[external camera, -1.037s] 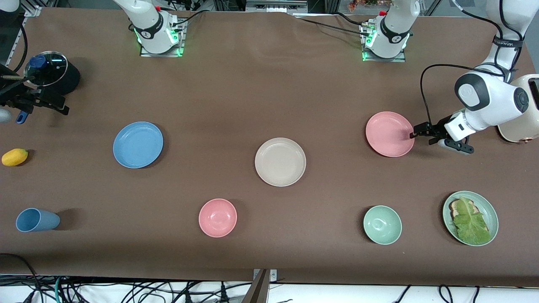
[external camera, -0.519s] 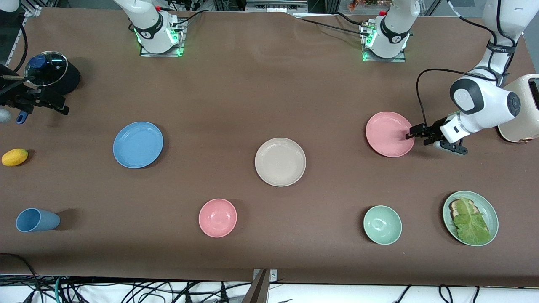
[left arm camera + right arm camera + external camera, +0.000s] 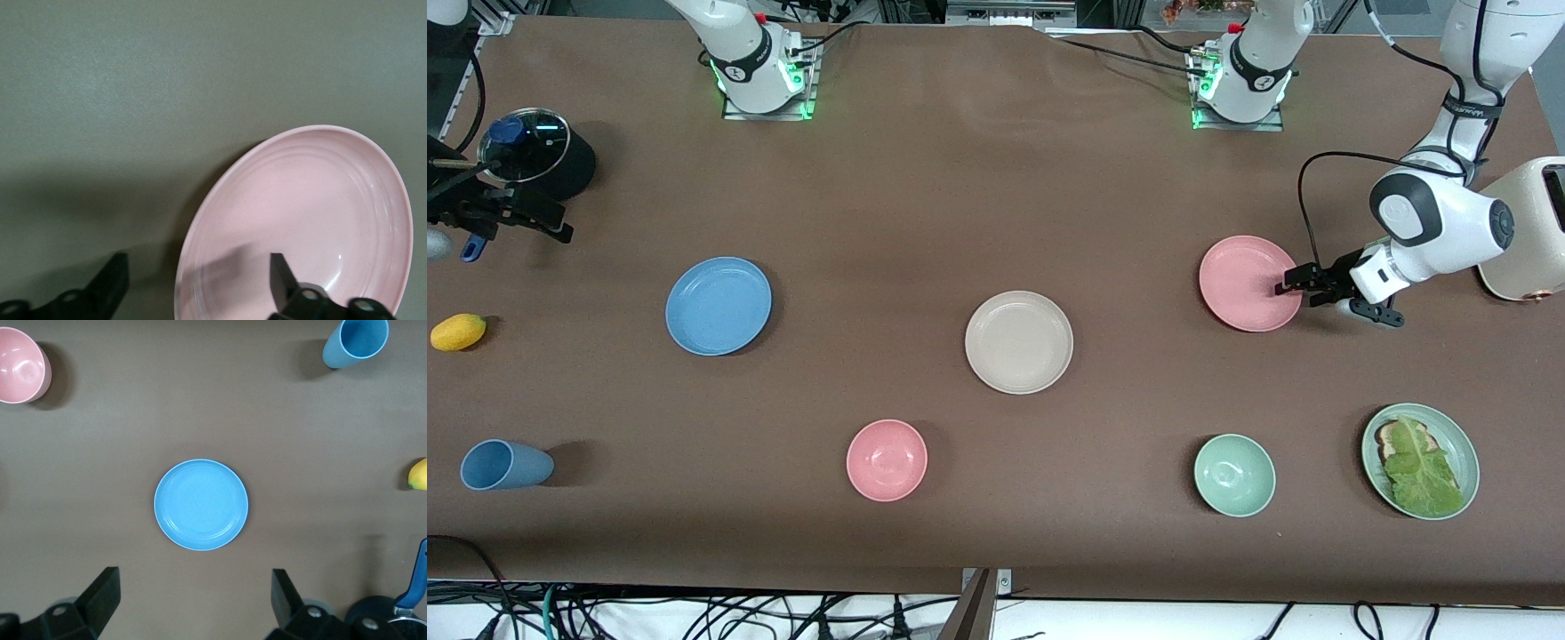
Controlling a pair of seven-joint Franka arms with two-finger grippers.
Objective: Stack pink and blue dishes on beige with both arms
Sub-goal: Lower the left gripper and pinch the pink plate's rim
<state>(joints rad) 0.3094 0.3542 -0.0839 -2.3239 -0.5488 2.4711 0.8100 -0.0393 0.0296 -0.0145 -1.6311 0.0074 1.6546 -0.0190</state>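
Left gripper (image 3: 1291, 291) open astride pink plate (image 3: 1249, 284) rim, toward left arm's end. Right gripper (image 3: 193, 603) open, waiting high over blue plate (image 3: 719, 306). Beige plate (image 3: 1019, 342) between, slightly nearer front camera.

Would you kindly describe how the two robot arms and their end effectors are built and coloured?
Both arms are glossy white jointed tubes with black bands at the joints and green-lit bases. The left arm carries a looping black cable to its slim black two-finger left end effector. The right end effector has matching black fingers.
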